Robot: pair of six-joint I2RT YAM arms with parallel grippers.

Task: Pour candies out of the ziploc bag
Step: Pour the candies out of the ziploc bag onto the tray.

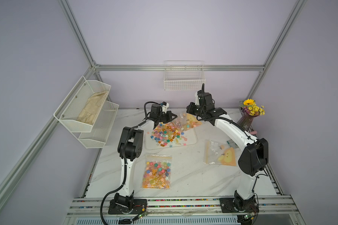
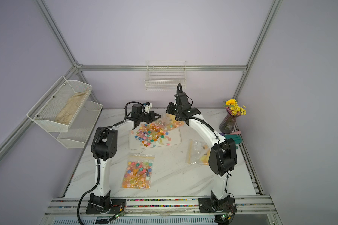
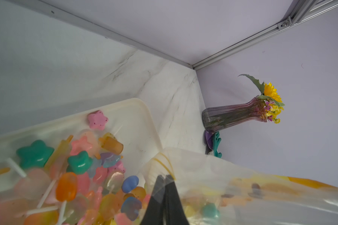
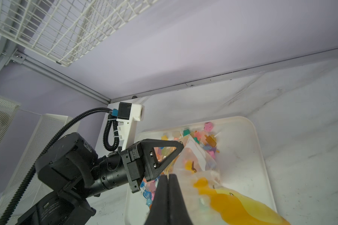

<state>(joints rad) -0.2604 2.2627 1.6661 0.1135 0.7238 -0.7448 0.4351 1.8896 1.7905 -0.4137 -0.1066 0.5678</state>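
On the white tray (image 1: 191, 138) at back-centre of the table (image 1: 183, 175), most candies (image 1: 167, 134) lie in a loose heap. A few more sit inside the bag (image 1: 186, 121), which hangs tilted over the tray's far right corner, mouth toward the heap. Left gripper (image 3: 165, 178) is pinched tight on the bag's edge by the yellow zip strip. Right gripper (image 4: 168, 176) is likewise clamped on the plastic at the other end, near the yellow print. Both arms meet above the tray, so the left gripper's body hides the heap's far-left edge in both top views. Nearer the front, a 2nd bag (image 1: 157, 172), full & flat, lies apart from the tray. To the right, a 3rd bag (image 1: 219, 153), nearly empty, lies partly under the right arm. Back right corner: vase (image 1: 246, 121) w/ yellow flowers. Back wall: wire basket (image 1: 183, 78). Left wall: mesh shelf (image 1: 98, 128) w/ a cloth (image 1: 93, 109) in its upper bin.
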